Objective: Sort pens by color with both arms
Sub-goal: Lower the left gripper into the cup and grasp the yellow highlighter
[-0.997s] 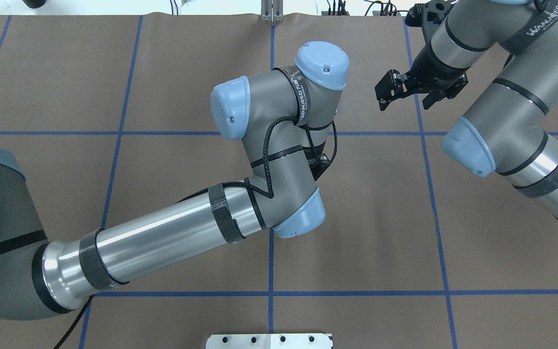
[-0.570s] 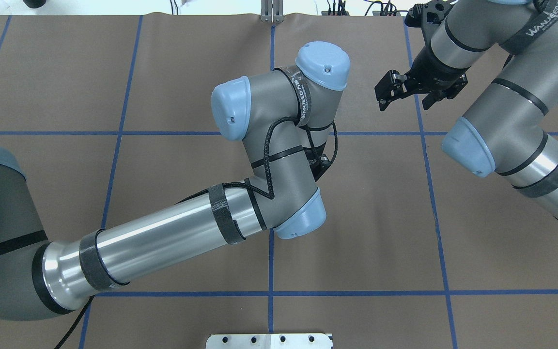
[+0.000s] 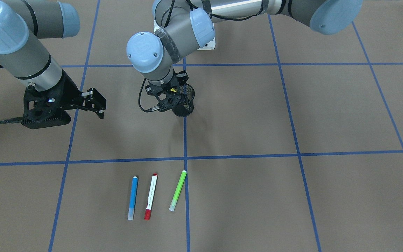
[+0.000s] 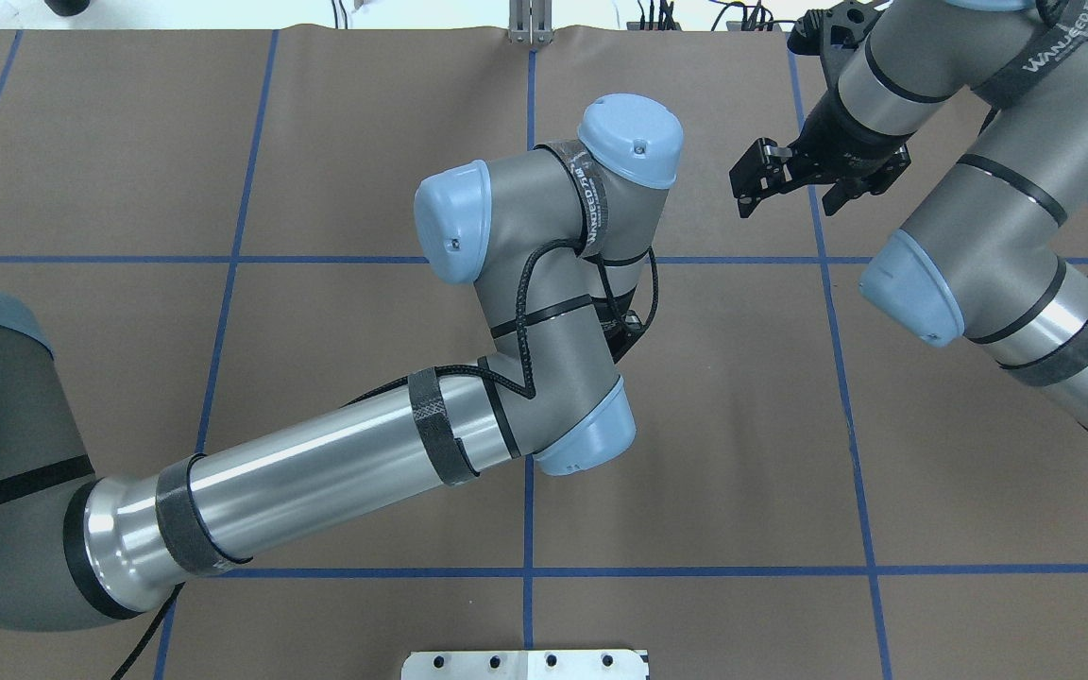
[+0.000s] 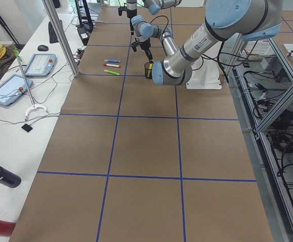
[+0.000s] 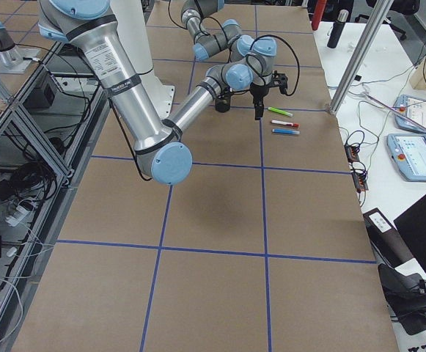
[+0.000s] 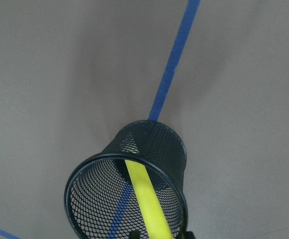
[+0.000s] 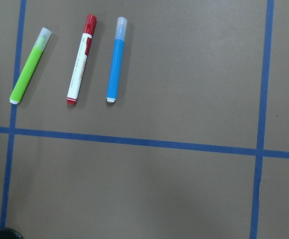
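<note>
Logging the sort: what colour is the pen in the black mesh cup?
Yellow. The pen in the mesh cup shows best in the left wrist-mounted view.

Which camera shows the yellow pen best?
Left wrist view: the yellow pen runs clearly into the mesh cup. Front-facing and exterior left show only a yellow speck; overhead hides it under the left arm; the others miss it.

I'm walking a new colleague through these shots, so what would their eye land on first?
Probably the left gripper at mid-table, poised over a black mesh cup, with a yellow pen running from between its still-open fingers down into it. Next, three pens lying side by side nearer the operators' edge: blue pen, red-ended pen, green pen. The right gripper hangs open and empty, off to one side.
</note>
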Robot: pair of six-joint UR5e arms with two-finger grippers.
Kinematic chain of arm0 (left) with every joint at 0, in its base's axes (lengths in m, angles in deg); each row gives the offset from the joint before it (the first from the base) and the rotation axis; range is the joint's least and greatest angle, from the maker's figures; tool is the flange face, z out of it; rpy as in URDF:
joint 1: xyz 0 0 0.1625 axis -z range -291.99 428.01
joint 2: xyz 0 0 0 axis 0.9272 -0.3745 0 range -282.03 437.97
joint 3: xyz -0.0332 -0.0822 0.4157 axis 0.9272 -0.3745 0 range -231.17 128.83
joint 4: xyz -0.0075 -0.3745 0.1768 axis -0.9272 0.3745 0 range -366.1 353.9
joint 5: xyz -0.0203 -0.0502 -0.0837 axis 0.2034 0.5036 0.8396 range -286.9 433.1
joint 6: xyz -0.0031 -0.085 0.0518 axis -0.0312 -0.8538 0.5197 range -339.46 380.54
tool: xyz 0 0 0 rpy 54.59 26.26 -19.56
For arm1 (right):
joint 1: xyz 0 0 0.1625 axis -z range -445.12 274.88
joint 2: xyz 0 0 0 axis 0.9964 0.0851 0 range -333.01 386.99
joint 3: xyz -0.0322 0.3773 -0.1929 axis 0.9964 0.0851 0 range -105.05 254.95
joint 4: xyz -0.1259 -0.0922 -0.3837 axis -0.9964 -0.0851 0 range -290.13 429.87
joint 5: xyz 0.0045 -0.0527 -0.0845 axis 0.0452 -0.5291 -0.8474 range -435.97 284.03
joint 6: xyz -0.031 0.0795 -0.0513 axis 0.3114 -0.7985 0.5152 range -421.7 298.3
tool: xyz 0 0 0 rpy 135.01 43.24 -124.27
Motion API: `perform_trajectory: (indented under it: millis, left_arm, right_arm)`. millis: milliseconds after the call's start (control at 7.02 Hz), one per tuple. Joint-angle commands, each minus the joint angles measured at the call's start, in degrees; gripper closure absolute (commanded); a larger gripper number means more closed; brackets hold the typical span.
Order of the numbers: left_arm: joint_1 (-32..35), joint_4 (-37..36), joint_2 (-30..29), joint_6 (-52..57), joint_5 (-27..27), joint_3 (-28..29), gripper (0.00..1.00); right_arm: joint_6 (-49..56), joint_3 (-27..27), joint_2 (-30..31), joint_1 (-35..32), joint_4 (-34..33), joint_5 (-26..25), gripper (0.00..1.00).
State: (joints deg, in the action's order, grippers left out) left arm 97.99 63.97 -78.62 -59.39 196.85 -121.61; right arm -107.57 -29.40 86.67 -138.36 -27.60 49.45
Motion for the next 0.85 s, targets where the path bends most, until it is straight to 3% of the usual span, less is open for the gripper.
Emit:
perform_trajectory:
  millis: [0, 142, 427, 712]
  left_arm:
    - [-0.2, 0.0, 0.1, 0.0, 0.0, 0.0, 0.8]
    - [-0.2, -0.1, 0.1, 0.0, 0.0, 0.0, 0.88]
    - [-0.2, -2.4, 0.2, 0.2, 0.0, -2.0, 0.92]
    - [0.0, -11.3, 0.8, 3.2, 0.0, -9.7, 0.95]
  right_arm:
    - [0.0, -0.1, 0.0, 0.1, 0.0, 0.0, 0.01]
    - [0.0, -0.1, 0.0, 0.1, 0.0, 0.0, 0.01]
    - [0.0, -0.2, -0.1, 0.1, 0.0, 0.0, 0.01]
    - [0.0, -0.2, -0.2, 0.1, 0.0, 0.0, 0.01]
